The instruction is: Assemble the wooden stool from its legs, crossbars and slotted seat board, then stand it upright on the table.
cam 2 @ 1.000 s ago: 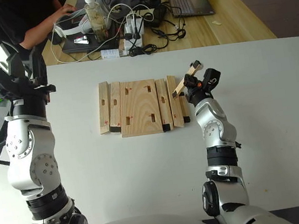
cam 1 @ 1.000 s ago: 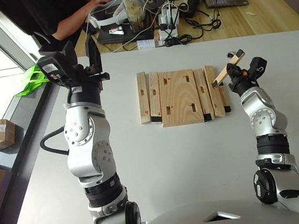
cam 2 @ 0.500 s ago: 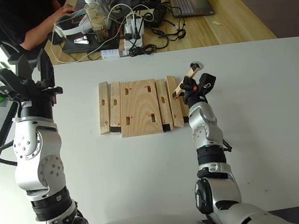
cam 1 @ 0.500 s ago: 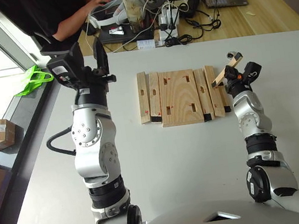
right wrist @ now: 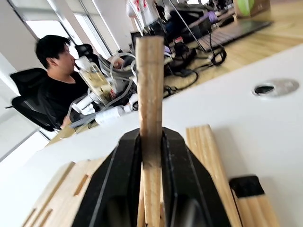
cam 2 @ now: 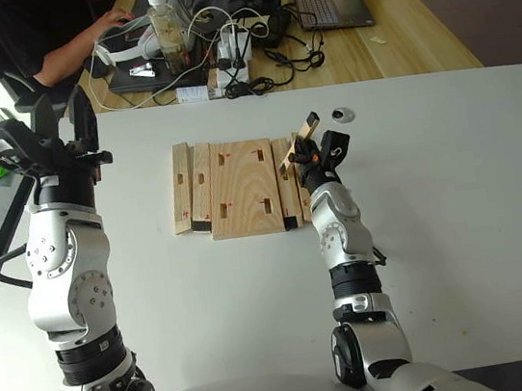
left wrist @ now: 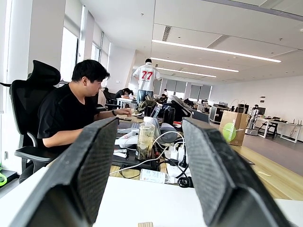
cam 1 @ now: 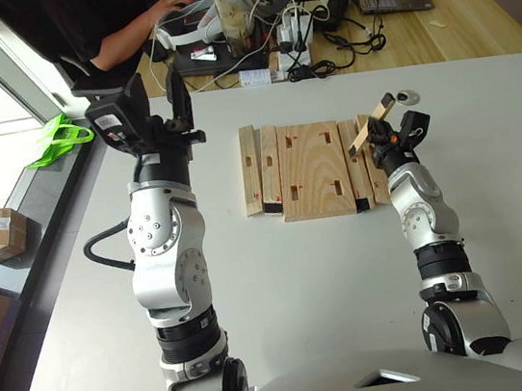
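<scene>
Moved: right gripper (cam 1: pixel 384 137), leftward over the slats (cam 1: pixel 357 167).
Right grip: pinching crossbar (cam 1: pixel 374 119).
Left gripper (cam 1: pixel 158 101): half open, empty.
Seat board (cam 1: pixel 311 154): red marks (cam 1: pixel 293 189), illegible.

The silver left arm stands bent upward, its black two-fingered left gripper (cam 1: pixel 154 86) raised with fingers half open. The right arm reaches forward, its black right gripper (cam 1: pixel 379 138) clamped on a thin pale wooden bar (right wrist: pixel 149 80).

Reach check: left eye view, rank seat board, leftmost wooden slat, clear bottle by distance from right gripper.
1. Seat board, just left of the right gripper holding a crossbar.
2. Leftmost wooden slat, row's far left end.
3. Clear bottle, back on the desk.
</scene>
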You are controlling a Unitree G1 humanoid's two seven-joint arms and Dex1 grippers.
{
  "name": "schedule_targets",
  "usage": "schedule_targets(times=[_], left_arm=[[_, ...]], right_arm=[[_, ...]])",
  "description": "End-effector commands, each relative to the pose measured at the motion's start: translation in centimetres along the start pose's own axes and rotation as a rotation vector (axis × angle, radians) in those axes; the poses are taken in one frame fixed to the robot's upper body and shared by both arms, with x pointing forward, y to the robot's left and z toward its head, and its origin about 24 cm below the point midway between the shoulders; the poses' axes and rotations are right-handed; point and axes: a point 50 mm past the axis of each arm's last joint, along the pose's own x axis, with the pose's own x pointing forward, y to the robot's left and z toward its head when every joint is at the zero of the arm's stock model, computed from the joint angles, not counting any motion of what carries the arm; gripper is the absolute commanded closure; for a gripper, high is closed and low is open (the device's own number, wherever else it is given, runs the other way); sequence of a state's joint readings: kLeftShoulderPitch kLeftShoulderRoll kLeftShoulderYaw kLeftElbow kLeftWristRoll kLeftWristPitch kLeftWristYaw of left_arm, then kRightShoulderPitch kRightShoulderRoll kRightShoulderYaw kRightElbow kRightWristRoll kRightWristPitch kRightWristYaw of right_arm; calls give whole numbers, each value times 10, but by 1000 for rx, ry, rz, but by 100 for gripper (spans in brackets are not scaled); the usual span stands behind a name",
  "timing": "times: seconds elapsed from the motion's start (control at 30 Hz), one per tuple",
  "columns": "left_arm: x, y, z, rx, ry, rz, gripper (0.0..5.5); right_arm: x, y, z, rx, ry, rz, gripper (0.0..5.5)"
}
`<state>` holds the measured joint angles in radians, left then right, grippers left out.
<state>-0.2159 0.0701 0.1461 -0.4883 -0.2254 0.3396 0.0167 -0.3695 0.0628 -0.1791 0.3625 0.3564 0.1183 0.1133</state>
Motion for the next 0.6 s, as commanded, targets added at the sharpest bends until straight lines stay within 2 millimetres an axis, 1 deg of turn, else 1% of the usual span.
schedule_targets(times=[0.03,0.2,0.3,0.47,0.6], left_arm=[[1,1,-2,8,7,8,303],[2,0,-2,5,3,5,303],[2,0,-1,7,-1,4,303],[2,2,0,14,-8,11,303],[1,3,1,17,-13,14,303]], right_arm=[[0,-5,-8,-59,20,-51,512],[1,-3,-7,-143,-20,-48,512],[-3,-1,-12,-245,4,-8,512],[-22,-19,-23,-432,82,64,512],[-35,-32,-31,-460,143,72,512]])
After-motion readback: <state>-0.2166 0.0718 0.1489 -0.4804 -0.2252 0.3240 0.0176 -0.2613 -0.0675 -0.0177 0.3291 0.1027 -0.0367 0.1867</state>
